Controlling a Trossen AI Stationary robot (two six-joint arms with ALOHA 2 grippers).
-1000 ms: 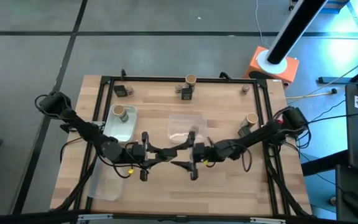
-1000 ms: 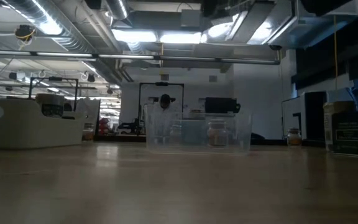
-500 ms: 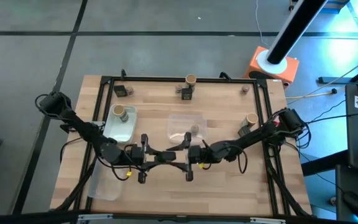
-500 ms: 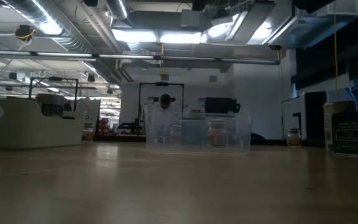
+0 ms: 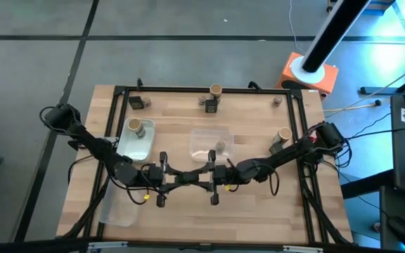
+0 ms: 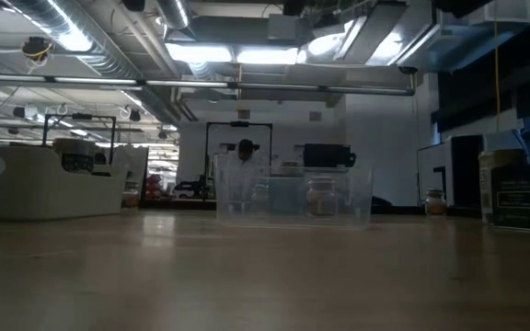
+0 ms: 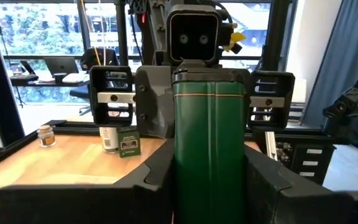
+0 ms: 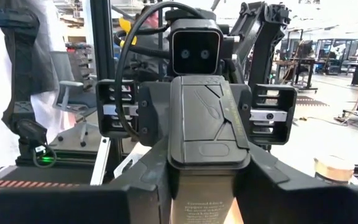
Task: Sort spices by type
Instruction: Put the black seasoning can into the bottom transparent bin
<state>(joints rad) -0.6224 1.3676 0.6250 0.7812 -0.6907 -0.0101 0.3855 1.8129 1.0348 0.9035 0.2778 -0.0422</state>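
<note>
Spices are seen from above spread around the middle tray [image 5: 225, 133], a clear one in which a small squat jar [image 5: 220, 146] is kept. Just in front of that tray, a dark packet [image 5: 193, 175] is held off the table top between the left gripper [image 5: 185, 176] and the right gripper [image 5: 202, 176], which are pointed at each other. To the left of the middle tray, a tan-topped jar [image 5: 135, 126] is stood in an opaque whitish tray [image 5: 140, 149]. Behind the middle tray, at the table's far edge, a second tan-topped jar [image 5: 215, 90] is set touching a second packet [image 5: 210, 105]. To the middle tray's right, a third tan-topped jar [image 5: 285, 134] is placed by a third packet [image 5: 277, 147].

In the low view, the middle tray is seen across the wooden table [image 6: 247, 276], with the small squat jar inside it.

In the left wrist view, the dark packet is shown green, upright and pinched between the left fingers [image 7: 151, 180], which are closed against its two sides; the right gripper is faced head-on behind it.

In the right wrist view, the dark packet's lidded end is shown clamped between the right fingers [image 8: 263, 180], both pressed against its sides, so the packet is gripped by both arms at once.
</note>
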